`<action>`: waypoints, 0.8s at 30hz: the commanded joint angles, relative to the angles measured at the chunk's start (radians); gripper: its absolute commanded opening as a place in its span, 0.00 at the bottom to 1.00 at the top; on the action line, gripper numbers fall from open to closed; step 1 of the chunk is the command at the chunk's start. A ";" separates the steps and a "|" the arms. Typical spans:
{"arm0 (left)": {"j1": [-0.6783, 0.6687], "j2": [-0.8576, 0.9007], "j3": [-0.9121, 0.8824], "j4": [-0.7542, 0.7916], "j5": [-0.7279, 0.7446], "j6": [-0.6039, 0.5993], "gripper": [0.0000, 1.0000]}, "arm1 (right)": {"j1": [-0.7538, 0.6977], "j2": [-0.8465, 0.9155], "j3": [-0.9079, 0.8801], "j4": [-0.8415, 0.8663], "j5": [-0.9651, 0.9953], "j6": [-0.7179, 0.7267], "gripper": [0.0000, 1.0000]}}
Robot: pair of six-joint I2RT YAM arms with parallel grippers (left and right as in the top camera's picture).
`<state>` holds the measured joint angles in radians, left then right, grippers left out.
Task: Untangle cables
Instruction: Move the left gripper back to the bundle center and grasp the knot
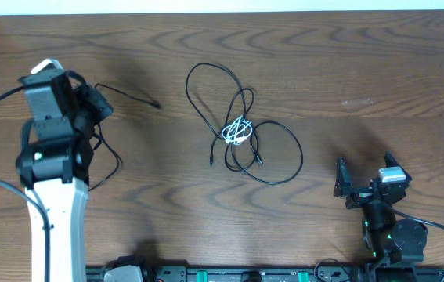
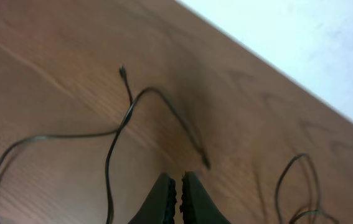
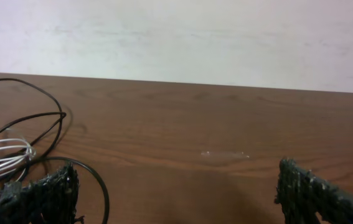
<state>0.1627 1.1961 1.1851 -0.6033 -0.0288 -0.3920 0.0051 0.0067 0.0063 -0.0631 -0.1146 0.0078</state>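
Overhead, a wooden counter (image 1: 323, 63) carries three cables. A looped black cable (image 1: 247, 106) sprawls in wide curves near the middle. A small white cable (image 1: 237, 131) lies bunched at the place where those curves cross, touching the black strands. A separate black cable (image 1: 128, 94) lies well to the left of that pile. One thin end of it points toward the middle, and the rest curls down beside the left arm.

The left gripper (image 1: 100, 106) sits by this separate cable with its jaws pressed together. The left wrist view shows the two dark fingers (image 2: 164, 199) meeting with nothing between them. The separate black cable (image 2: 126, 115) winds across the wood ahead of them, and one small plug end lies just past the fingertips without touching. Part of another black loop shows at the lower right edge of that view.

The right gripper (image 1: 364, 171) is near the lower right of the counter, well apart from the pile, with its jaws spread wide and empty. From the right wrist view, the white cable (image 3: 2, 158) and the looped black cable (image 3: 39, 118) lie ahead and to the left of the left finger.
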 commanded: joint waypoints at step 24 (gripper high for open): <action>-0.317 0.277 0.019 -0.118 0.204 0.254 0.85 | 0.002 0.000 -0.001 -0.005 0.004 0.010 0.99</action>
<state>-0.0872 1.4487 1.1851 -0.7158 0.1635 -0.2340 0.0051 0.0067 0.0063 -0.0631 -0.1146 0.0078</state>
